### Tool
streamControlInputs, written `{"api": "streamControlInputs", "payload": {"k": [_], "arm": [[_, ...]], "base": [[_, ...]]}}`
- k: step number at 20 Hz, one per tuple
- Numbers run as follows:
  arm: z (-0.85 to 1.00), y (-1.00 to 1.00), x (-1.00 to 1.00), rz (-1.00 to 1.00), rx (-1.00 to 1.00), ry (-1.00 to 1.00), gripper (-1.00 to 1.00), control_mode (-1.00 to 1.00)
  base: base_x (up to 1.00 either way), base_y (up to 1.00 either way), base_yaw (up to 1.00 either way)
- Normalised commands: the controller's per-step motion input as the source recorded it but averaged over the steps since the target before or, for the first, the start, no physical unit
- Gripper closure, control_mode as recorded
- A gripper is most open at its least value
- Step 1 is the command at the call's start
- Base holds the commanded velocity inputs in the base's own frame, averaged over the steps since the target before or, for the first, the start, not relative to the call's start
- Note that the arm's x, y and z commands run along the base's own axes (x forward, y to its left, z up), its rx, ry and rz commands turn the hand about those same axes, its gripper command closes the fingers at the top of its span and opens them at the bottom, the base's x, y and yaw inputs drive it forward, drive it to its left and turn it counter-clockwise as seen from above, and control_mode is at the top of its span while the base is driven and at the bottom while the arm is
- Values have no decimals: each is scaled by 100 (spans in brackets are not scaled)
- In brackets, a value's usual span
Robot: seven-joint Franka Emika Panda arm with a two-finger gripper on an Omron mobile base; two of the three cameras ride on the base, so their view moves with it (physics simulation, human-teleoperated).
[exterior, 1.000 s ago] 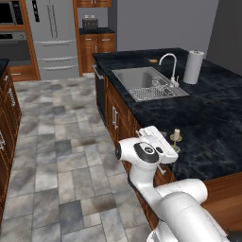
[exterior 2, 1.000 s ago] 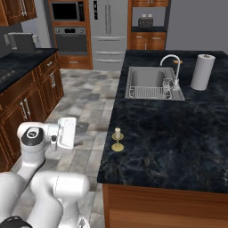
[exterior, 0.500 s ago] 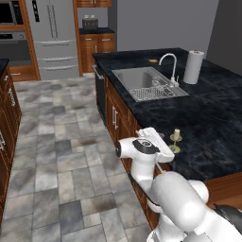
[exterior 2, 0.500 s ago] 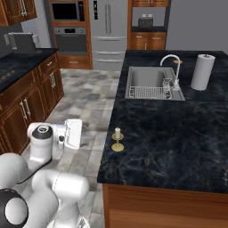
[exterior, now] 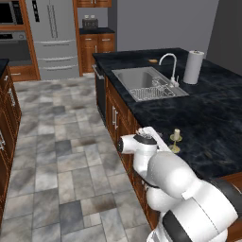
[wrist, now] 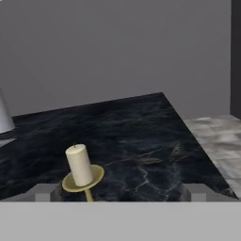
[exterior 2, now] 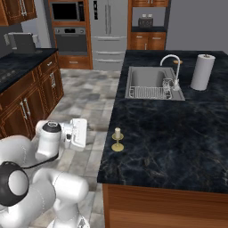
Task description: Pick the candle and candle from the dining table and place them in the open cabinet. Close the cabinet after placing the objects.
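You saw a short cream-white candle (wrist: 79, 164) on a brass dish holder, lower left of the hand view, standing on the dining table (wrist: 141, 141). The gripper (wrist: 120, 192) sat released, fingertips (wrist: 45, 192) wide apart.

The candle (exterior 2: 117, 134) is set on the counter (exterior 2: 178, 129) near its front edge, well before the sink (exterior 2: 149, 82); the paper towel roll (exterior 2: 201, 72) is placed right of the sink.
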Motion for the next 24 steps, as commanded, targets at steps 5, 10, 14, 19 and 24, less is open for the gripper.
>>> {"api": "streamControlInputs", "payload": {"k": [5, 10, 14, 19, 24], "arm": [[-25, -5, 13, 1, 0, -1, -100, -100], [-31, -2, 13, 0, 0, 0, -100, -100], [-25, -8, 10, 0, 0, -2, -100, -100], [-23, -9, 16, 0, 0, -3, -100, -100], [-31, -6, 24, 1, 0, -2, -100, -100]], "base": [[0, 0, 0], [0, 0, 0], [0, 0, 0], [0, 0, 0], [0, 0, 0]]}}
